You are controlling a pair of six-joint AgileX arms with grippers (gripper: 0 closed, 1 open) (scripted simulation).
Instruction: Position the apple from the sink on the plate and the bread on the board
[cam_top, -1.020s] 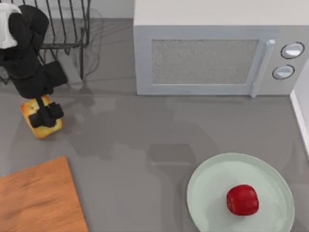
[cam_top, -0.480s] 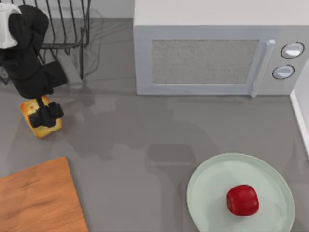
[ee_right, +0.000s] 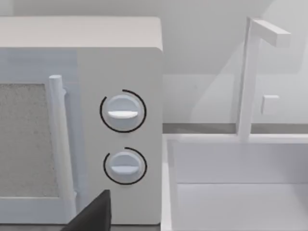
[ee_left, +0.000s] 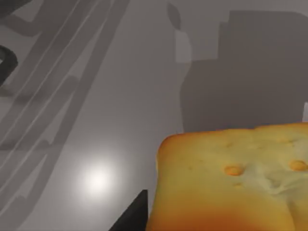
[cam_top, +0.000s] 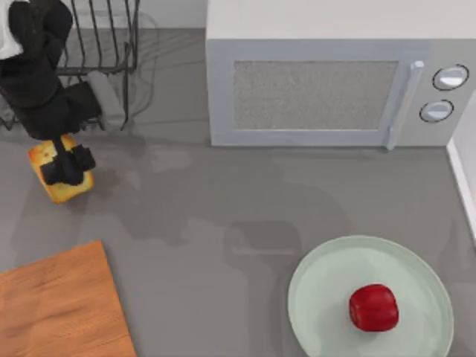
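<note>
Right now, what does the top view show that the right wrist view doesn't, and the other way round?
Top view alone: the left gripper shut on the bread at the table's left, the board nearer the front, the apple on the plate, and a wire rack. Right wrist view alone: a white sink basin with its faucet. Both: the microwave and its two knobs.

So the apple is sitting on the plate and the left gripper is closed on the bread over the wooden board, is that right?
Not quite. The apple does sit on the plate, and the left gripper is closed on the bread, but the top view shows them over the grey counter near the rack, apart from the board.
</note>
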